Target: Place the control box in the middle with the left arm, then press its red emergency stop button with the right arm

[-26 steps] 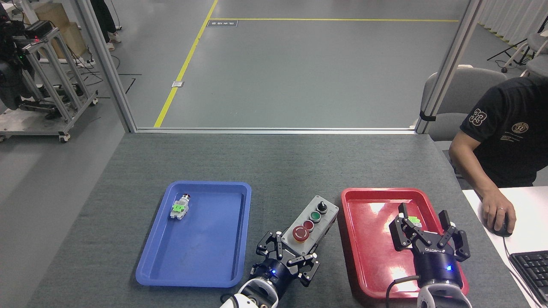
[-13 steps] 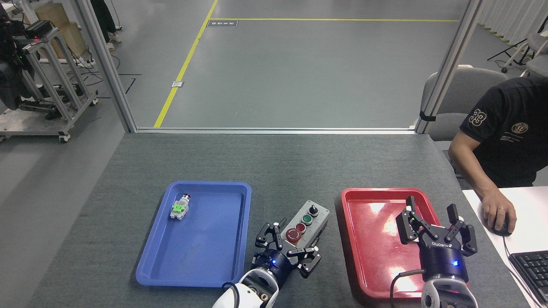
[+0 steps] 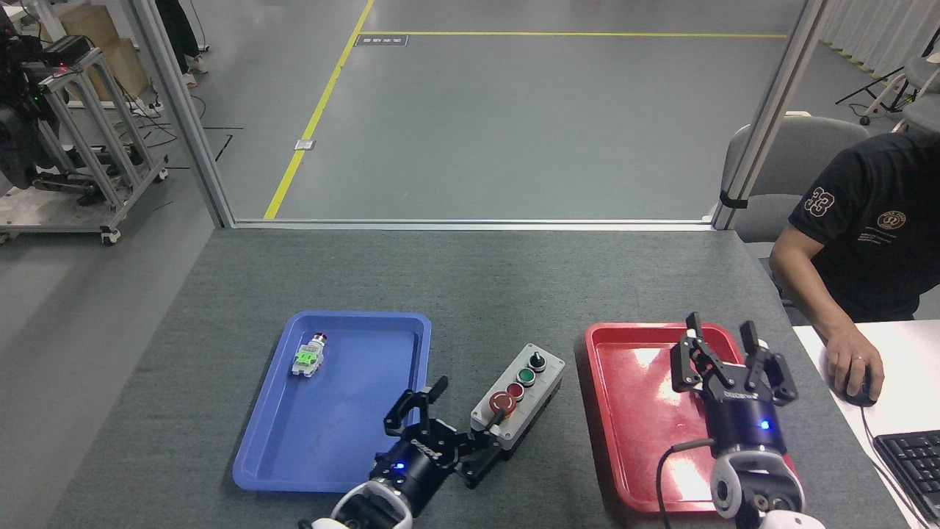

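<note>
The control box (image 3: 530, 393) lies on the dark grey felt between the two trays, angled with its black knob far and its big red button (image 3: 503, 402) near. My left gripper (image 3: 464, 420) is open just left of the box's near end. Its fingers are spread, and one fingertip (image 3: 498, 417) reaches close beside the big red button. Nothing is held in it. My right gripper (image 3: 723, 351), with white lettering and a black cable, hovers open over the red tray (image 3: 631, 411), apart from the box.
The blue tray (image 3: 345, 441) on the left holds a tiny loose switch with a green tag (image 3: 308, 357). A seated person at the right edge rests a hand (image 3: 852, 364) on a mouse, next to a keyboard (image 3: 910, 455). Bare felt stretches behind the trays.
The left gripper carried the box slightly toward me and left, then let go, opened and drew back to the left. The right gripper shifted farther away over the red tray.
</note>
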Robot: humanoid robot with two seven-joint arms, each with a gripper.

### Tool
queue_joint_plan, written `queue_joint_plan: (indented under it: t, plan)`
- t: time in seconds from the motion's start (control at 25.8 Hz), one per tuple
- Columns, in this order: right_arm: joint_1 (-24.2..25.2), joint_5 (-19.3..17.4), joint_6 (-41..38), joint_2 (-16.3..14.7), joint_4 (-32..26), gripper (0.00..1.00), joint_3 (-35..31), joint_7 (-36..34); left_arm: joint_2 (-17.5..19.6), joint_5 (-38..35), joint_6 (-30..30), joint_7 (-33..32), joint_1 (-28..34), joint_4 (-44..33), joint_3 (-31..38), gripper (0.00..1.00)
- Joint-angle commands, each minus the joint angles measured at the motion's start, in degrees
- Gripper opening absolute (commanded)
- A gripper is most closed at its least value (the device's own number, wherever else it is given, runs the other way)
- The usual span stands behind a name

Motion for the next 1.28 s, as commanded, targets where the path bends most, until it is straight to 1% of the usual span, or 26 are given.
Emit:
queue_joint_plan:
  t: [0.0,0.08,0.16,0.19,0.23,0.31,0.39,0.47,0.58,0.7,0.85,0.93,1.05,1.17,1.24]
  plan:
    - [-5.7,0.6,-5.9,-1.4,6.5,0.0,6.1,0.2,3.7,2.7,-3.0,0.2,2.4,-5.4,7.0,0.98]
    - [-8.2,1.0,-6.0,-2.2,10.5,0.0,11.1,0.6,3.6,2.7,-3.0,0.3,2.1,-3.6,11.9,0.98]
    - [-10.6,1.8,-4.5,-2.0,14.4,0.0,16.0,0.6,3.2,2.7,-3.0,0.2,1.5,-0.7,16.1,0.98]
    - [-12.0,2.9,-3.3,-1.6,17.9,0.0,19.4,0.6,3.2,2.8,-3.1,0.2,1.2,0.5,18.0,0.98]
    - [-13.0,3.9,-2.2,-0.9,20.6,0.0,22.1,0.5,3.3,2.8,-3.2,0.2,0.7,1.0,19.2,0.98]
    - [-14.8,4.5,-0.2,1.2,25.0,0.0,26.0,0.6,3.3,3.6,-3.2,0.2,0.5,1.2,20.7,0.98]
    - [-15.7,4.5,0.3,2.2,28.5,0.0,27.8,0.6,3.4,5.3,-3.1,0.2,0.5,1.2,22.0,0.98]
    - [-15.7,4.5,0.3,2.7,30.2,0.0,28.9,0.5,3.4,7.5,-2.7,0.2,0.5,1.4,23.3,0.98]
    - [-15.7,4.6,0.6,4.6,30.7,0.0,31.2,0.4,3.5,10.7,-2.4,0.3,0.5,2.3,24.7,0.98]
    - [-15.7,4.7,0.6,4.9,30.7,0.0,31.6,0.4,3.8,10.8,-2.3,0.3,0.8,2.4,25.1,0.98]
    - [-15.6,4.7,0.6,5.0,31.0,0.0,31.7,0.4,3.6,10.7,-2.2,0.3,1.6,1.9,27.5,0.98]
    - [-15.7,4.7,0.6,5.1,32.0,0.0,31.8,0.4,3.7,10.7,-1.8,0.3,1.8,1.8,27.9,0.98]
    - [-15.6,4.7,0.4,6.1,34.6,0.0,32.2,0.5,3.8,10.7,-1.6,0.3,2.0,1.7,28.1,0.98]
    - [-15.6,4.7,0.6,7.0,38.8,0.0,36.0,0.6,4.1,10.0,-1.6,0.3,2.9,0.8,29.1,0.98]
    - [-15.6,4.6,1.2,7.1,39.7,0.0,38.0,0.6,4.5,9.7,-1.6,0.2,4.2,-1.2,29.1,0.98]
